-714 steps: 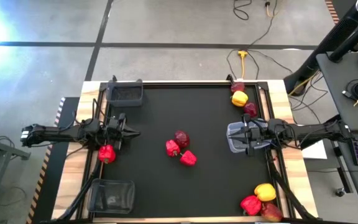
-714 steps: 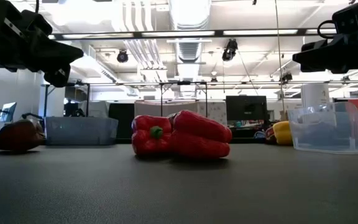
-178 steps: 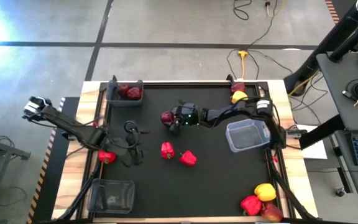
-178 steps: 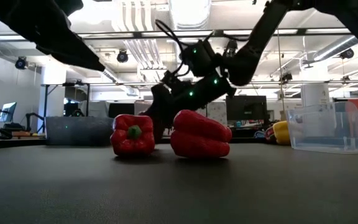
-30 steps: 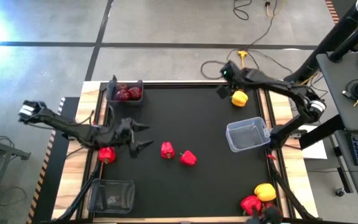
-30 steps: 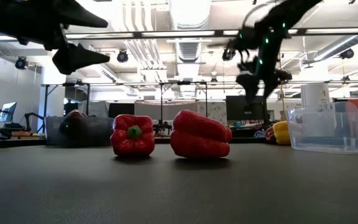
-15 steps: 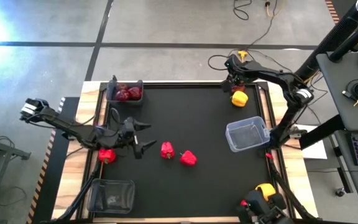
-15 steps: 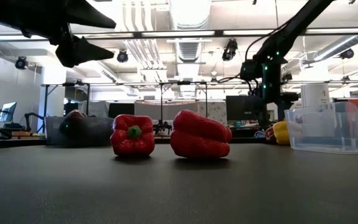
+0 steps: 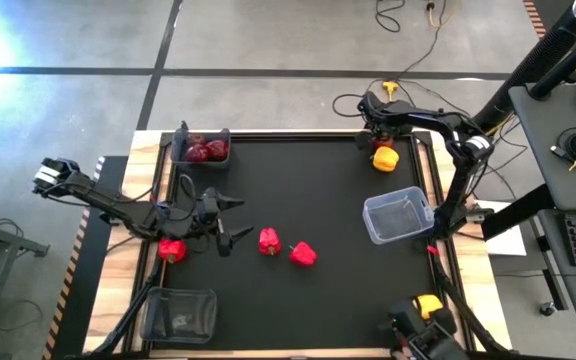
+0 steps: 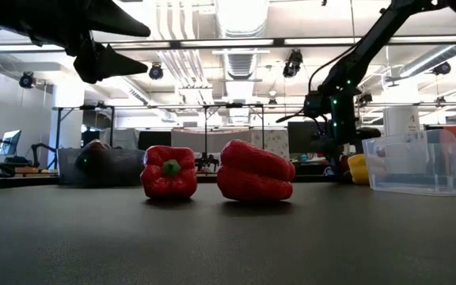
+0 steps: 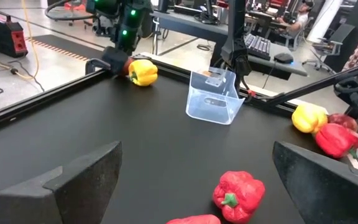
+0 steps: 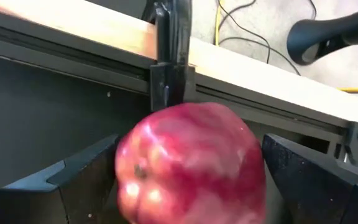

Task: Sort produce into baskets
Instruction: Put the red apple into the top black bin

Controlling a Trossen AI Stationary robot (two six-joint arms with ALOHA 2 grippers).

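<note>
Two red peppers [image 9: 269, 240] [image 9: 303, 254] lie mid-table. My left gripper [image 9: 232, 221] hovers open just left of them, above the table; a third red pepper [image 9: 172, 250] lies under its arm. My right gripper [image 9: 376, 130] is open at the far right corner, pointing down. Its fingers stand on either side of a maroon fruit [image 12: 191, 168] that rests on the table by the far rail. A yellow pepper [image 9: 385, 157] lies beside it. The far-left basket [image 9: 201, 150] holds maroon fruit. The near-left basket [image 9: 178, 315] and the clear basket [image 9: 400, 218] show nothing inside. My right gripper's open fingers [image 12: 86, 180] flank the maroon fruit's two sides [image 12: 126, 168], coming from above. I cannot tell whether they touch it. The fruit sits on the table.
Another yellow pepper [image 9: 428, 304] lies at the near right corner, partly behind a dark object [image 9: 423, 340]. A raised rail and wooden border [image 9: 298, 131] run round the black table top. There is bare mat between the peppers and the clear basket.
My right gripper has gone down at the far right corner, onto the maroon fruit beside the yellow pepper, and stays open. My left gripper has edged toward the table's right, nearer the two red peppers, one of which has shifted slightly left.
</note>
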